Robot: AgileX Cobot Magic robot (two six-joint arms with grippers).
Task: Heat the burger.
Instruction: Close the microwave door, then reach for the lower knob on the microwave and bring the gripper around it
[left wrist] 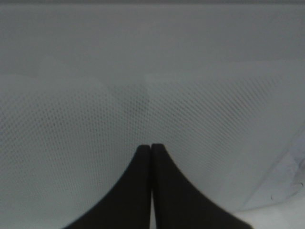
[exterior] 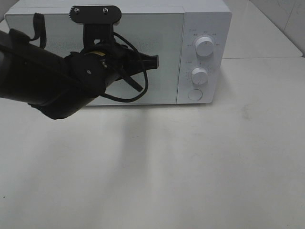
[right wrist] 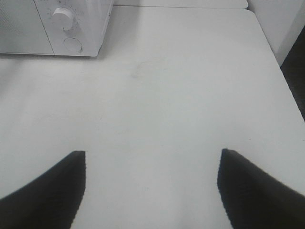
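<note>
My left gripper [left wrist: 151,147]: jaws pressed together, nothing held, tips right up at the microwave door [left wrist: 157,95]; touching or just off, can't tell. My right gripper [right wrist: 152,155]: jaws wide, empty, over the table [right wrist: 157,95], with the microwave [right wrist: 71,24] well ahead. The burger shows nowhere. Probably it sits behind that closed door, straight ahead of my left tips, so my left arm is nearer.

High cam fronts microwave [exterior: 205,19], wrists too (L v. close)
</note>
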